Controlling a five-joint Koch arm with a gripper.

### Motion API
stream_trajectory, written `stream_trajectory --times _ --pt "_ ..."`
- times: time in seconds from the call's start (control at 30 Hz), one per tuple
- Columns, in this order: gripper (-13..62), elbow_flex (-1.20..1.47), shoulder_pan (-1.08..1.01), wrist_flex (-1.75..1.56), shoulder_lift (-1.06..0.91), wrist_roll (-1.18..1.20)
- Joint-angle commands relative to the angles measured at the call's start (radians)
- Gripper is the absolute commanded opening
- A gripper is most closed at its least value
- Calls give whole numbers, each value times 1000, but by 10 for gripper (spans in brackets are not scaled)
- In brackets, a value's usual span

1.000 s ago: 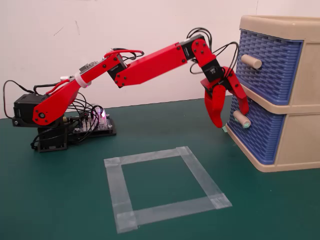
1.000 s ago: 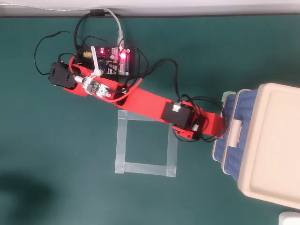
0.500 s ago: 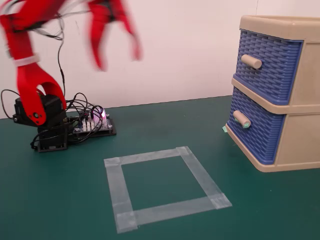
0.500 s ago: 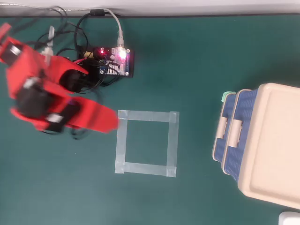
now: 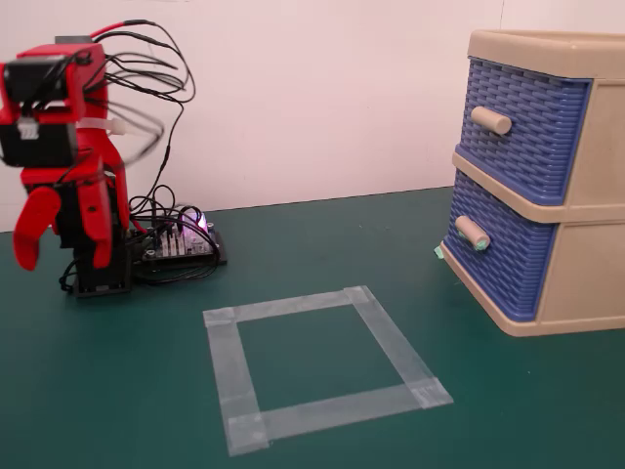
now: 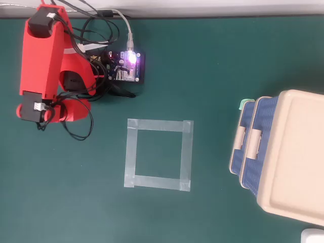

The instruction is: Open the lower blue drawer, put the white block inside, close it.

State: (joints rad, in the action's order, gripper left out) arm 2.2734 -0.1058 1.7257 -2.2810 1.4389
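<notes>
Both drawers look shut, the lower blue drawer (image 5: 498, 256) included; no white block shows. The fingers (image 5: 61, 234) hang apart, empty; opening them further would undo nothing.

No writing, label, brand, number or sign can be read in either view. The cabinet (image 5: 576, 186) and its two blue drawers carry no lettering, the red arm (image 6: 43, 55) shows no marking that can be made out, and the circuit board (image 6: 126, 67) beside its base is too small for any print on it to be legible.
</notes>
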Motion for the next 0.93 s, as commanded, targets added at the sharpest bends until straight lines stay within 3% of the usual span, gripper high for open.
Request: stream_trajectory --times 0.0,0.27,0.9 --pt "338 43 -21 5 -52 -37" --pt "345 206 -20 -44 -71 -138" --pt "345 213 -18 -67 -69 -144"
